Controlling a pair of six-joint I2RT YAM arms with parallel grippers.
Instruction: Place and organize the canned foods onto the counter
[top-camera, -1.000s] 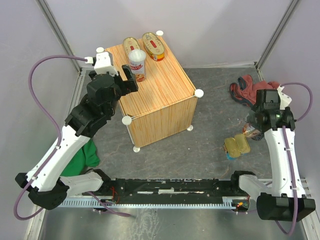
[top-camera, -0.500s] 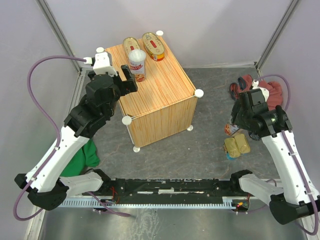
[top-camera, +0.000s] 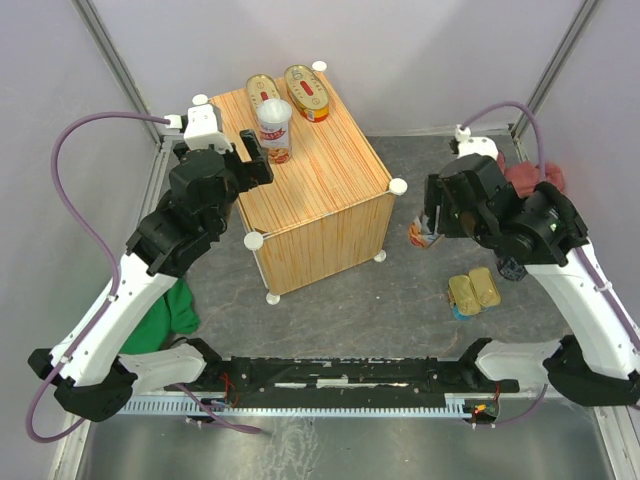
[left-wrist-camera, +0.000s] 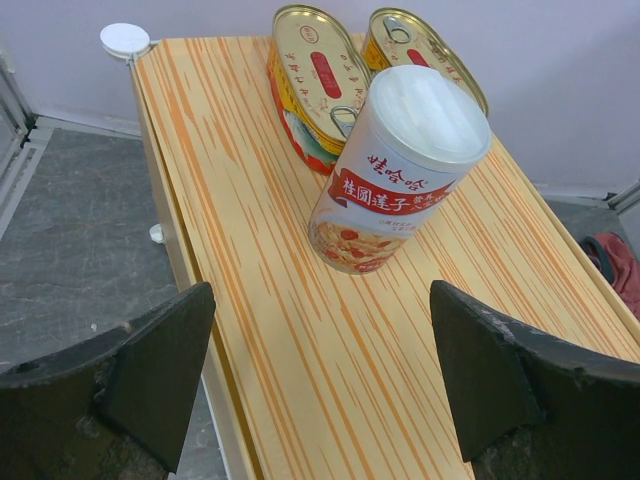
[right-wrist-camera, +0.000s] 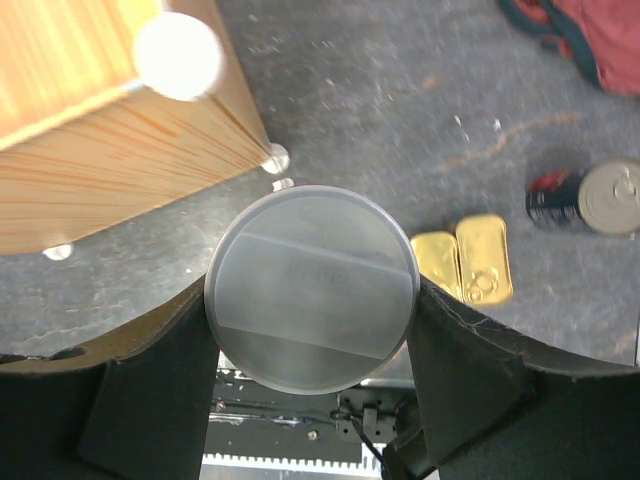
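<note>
**A:** Top external view, nearest first: green cloth (top-camera: 178, 305) on the floor off the near left corner of the counter (top-camera: 320, 190), partly hidden by the left arm.

**B:** And to the right of the counter?

**A:** Two rectangular gold tins (top-camera: 474, 292), side by side and touching, well apart from the counter and nearer than its front face. Dark round can (right-wrist-camera: 590, 198) just beyond them, farther from the counter, silver top toward the right wrist camera.

**B:** Right gripper (top-camera: 428, 225)?

**A:** Between those tins and the counter, near the right corner knob (top-camera: 398, 185). Fingers (right-wrist-camera: 150, 390) pinching a tall white-lidded can (right-wrist-camera: 310, 285) from both sides, lid facing the wrist camera. Lifted off the floor.

**B:** Red cloth (top-camera: 530, 178)?

**A:** Crumpled far to the right of the counter, well apart from it, mostly behind the right arm.

**B:** Left gripper (left-wrist-camera: 320, 300)?

**A:** Over the left part of the counter top, fingers spread wide, gripping nothing. Second tall can (left-wrist-camera: 395, 170) upright on the counter just ahead of the gap between them, not touched.

**B:** Farthest?

**A:** Two oval gold tins (left-wrist-camera: 315, 75), flat, red labels up, side by side at the far end of the counter top, just behind the second tall can. Cannot tell whether touching it.
</note>
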